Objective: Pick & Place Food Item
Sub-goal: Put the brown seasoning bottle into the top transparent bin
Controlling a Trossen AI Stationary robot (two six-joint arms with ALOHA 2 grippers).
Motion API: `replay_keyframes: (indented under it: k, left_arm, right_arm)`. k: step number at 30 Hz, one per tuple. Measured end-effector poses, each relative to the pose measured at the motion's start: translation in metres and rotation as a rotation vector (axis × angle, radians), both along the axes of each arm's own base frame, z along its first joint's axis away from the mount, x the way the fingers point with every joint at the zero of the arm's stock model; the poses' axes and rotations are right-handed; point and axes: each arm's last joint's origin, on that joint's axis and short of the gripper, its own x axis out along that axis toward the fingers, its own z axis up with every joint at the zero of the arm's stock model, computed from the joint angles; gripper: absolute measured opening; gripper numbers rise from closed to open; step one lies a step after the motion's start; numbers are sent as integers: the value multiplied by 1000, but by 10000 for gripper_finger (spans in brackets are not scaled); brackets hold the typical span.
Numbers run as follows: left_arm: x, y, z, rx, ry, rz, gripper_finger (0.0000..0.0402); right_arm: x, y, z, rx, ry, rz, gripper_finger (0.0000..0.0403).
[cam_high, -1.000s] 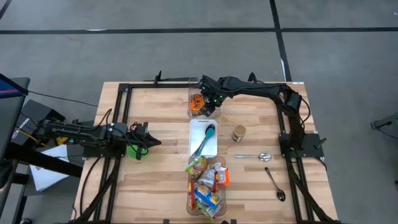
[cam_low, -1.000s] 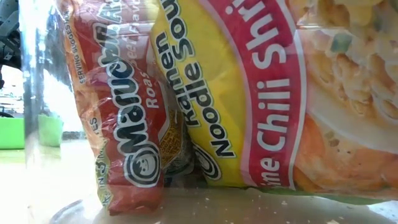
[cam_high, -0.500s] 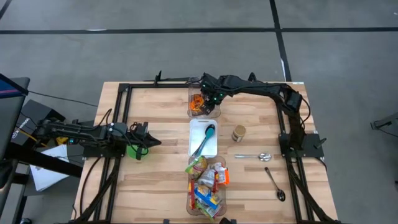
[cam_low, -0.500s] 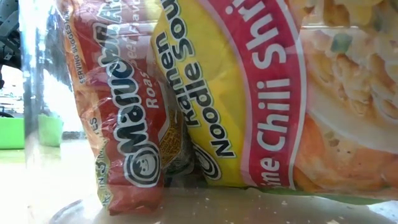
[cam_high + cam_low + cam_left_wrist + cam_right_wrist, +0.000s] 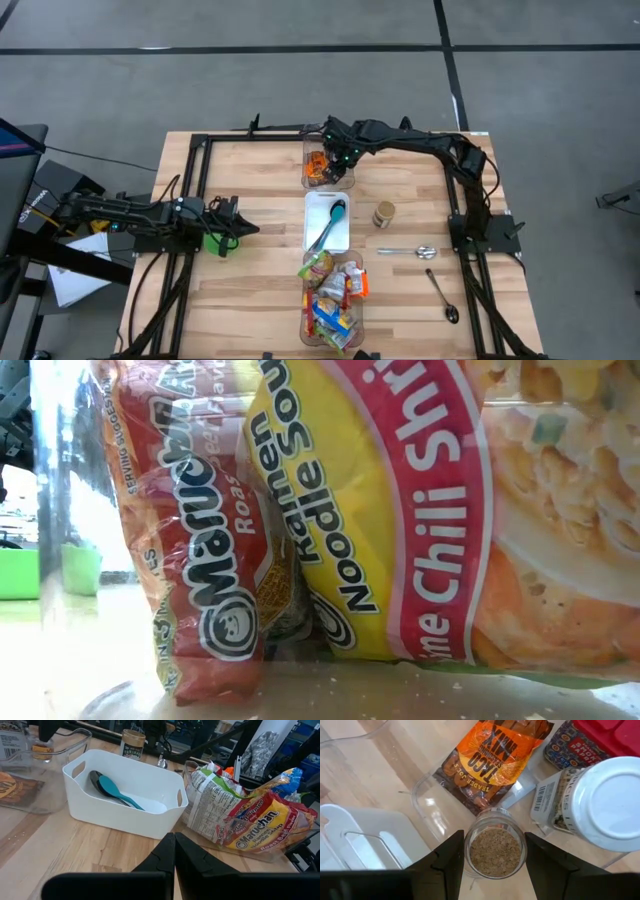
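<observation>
My right gripper (image 5: 341, 170) reaches down into the clear far bin (image 5: 312, 180) and is shut on a small glass jar (image 5: 495, 851) of brown grains. In the bin lie an orange taco mix packet (image 5: 492, 757), a white-lidded jar (image 5: 607, 800) and a red-lidded tin (image 5: 580, 742). My left gripper (image 5: 248, 229) waits shut and empty at the table's left, level above the wood; it also shows in the left wrist view (image 5: 174, 851). My right gripper pinches the small jar by its round sides (image 5: 470, 851) between its two fingers (image 5: 451, 862), one on each side. The fingers come from above, pointing down. The jar stands upright between them; whether it rests on the bin floor I cannot tell.
A white tray (image 5: 312, 240) with a teal spoon (image 5: 336, 210) sits mid-table. A near clear bin (image 5: 305, 310) holds ramen packets (image 5: 400, 510), which fill the low view. A jar (image 5: 385, 213) and two metal spoons (image 5: 405, 251) lie at the right.
My right arm has stayed almost still over the clear bin.
</observation>
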Motion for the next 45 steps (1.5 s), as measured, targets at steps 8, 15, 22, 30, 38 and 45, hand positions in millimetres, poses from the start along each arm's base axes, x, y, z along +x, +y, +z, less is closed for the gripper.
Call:
replay_keyframes:
  k: [8,15,22,30,38,45]
  left_arm:
    - [0,0,0,0,0,0,0]
    - [0,0,0,0,0,0,0]
    - [0,0,0,0,0,0,0]
    - [0,0,0,0,0,0,0]
    - [0,0,0,0,0,0,0]
    - [0,0,0,0,0,0,0]
  right_arm:
    - [2,4,-2,1,-2,5,171]
    - [-7,10,-24,39,58,-5,171]
    - [-5,9,-25,26,27,-8,171]
    - [-7,-1,-24,22,1,-30,171]
    - [-7,-3,-24,17,-1,-14,186]
    - [-7,-3,-24,5,0,-4,220]
